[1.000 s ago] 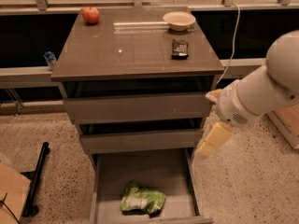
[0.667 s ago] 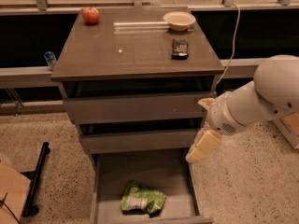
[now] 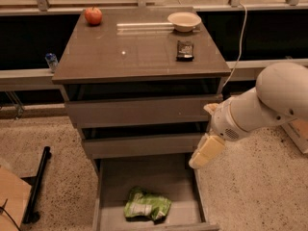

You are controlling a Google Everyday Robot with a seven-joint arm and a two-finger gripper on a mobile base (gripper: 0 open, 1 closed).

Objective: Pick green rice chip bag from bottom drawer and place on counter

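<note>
The green rice chip bag (image 3: 147, 205), crumpled with a white label patch, lies on the floor of the open bottom drawer (image 3: 113, 184), toward its front. The counter (image 3: 130, 52) is the glossy grey-brown cabinet top. My gripper (image 3: 206, 152) hangs from the white arm (image 3: 269, 100) at the right, beside the right edge of the drawers, above and to the right of the bag. It holds nothing that I can see.
On the counter stand a red apple (image 3: 93, 16), a white bowl (image 3: 184, 20) and a small black packet (image 3: 185, 50). A small bottle (image 3: 51, 61) sits on the ledge at left. A black bar (image 3: 37, 186) lies on the speckled floor at left.
My arm and gripper have moved left and down, closer to the right side of the open bottom drawer. The bag has not moved.
</note>
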